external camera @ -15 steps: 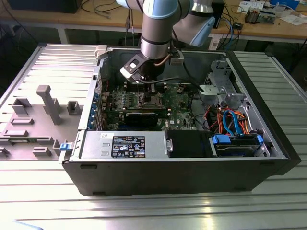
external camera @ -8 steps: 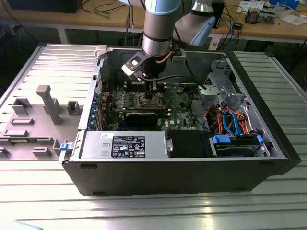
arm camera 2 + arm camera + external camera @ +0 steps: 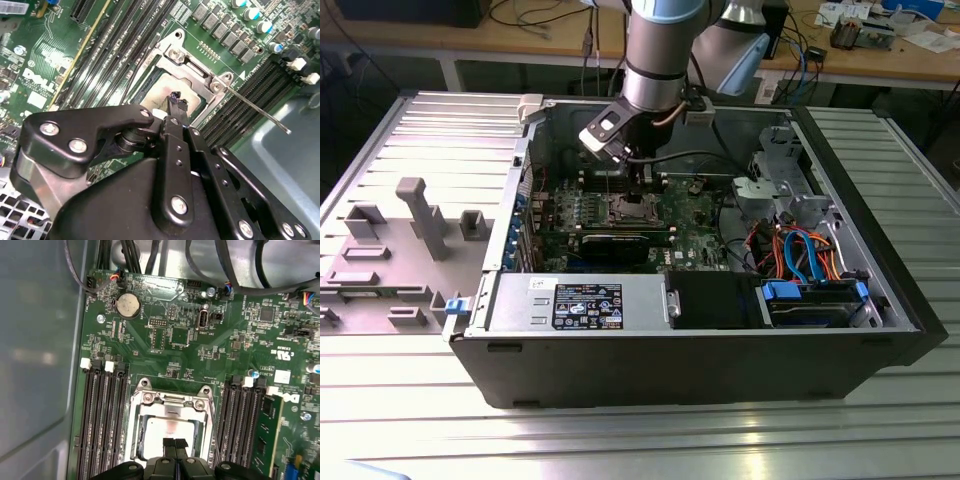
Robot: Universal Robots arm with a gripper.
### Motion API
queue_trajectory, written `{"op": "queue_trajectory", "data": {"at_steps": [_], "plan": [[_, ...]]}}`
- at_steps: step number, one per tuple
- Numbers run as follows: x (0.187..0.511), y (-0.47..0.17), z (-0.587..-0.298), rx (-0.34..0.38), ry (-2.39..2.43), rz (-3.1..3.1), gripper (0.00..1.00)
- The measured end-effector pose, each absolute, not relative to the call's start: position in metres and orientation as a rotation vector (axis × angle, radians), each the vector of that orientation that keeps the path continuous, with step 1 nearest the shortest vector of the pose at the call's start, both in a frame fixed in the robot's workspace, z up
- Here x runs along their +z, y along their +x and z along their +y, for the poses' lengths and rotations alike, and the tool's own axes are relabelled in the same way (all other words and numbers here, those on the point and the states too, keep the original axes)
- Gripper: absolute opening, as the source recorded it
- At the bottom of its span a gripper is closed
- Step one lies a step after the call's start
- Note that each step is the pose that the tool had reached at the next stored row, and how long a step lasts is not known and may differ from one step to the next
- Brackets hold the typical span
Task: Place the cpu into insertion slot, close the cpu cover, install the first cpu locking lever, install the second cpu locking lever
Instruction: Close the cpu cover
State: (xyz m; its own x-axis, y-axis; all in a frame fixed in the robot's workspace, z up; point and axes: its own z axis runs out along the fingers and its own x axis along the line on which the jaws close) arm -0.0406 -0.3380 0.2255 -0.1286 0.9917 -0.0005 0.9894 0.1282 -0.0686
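While the claw's parked over the socket, the chip looks seated – levers not done yet.

Gripper [image 3: 175, 443] is clenched, fingertips pressed together with nothing between them, tips right above the cpu [image 3: 169, 431]; can't tell if they touch it. The cpu lies flat in the insertion slot [image 3: 131, 435], and the cpu cover [image 3: 172, 411] seems to be down around it, silvery top showing through the cut-out. In the second wrist view a thin locking lever [image 3: 260, 113] sticks out loose over the memory slots [image 3: 250, 90], not hooked. My read is this is the cover-closing step – to do it well, I'd press on the metal frame rather than the chip face, come straight down, and keep clear of that lever and the green motherboard [image 3: 165, 340] parts around it.
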Motion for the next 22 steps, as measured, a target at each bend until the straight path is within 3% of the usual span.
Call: {"op": "queue_trajectory", "data": {"at_steps": [13,22], "plan": [[0.258,-0.041,-0.338,0.075,-2.039,-2.326,0.11],[0.262,-0.041,-0.338,0.073,-2.038,-2.325,0.11]]}}
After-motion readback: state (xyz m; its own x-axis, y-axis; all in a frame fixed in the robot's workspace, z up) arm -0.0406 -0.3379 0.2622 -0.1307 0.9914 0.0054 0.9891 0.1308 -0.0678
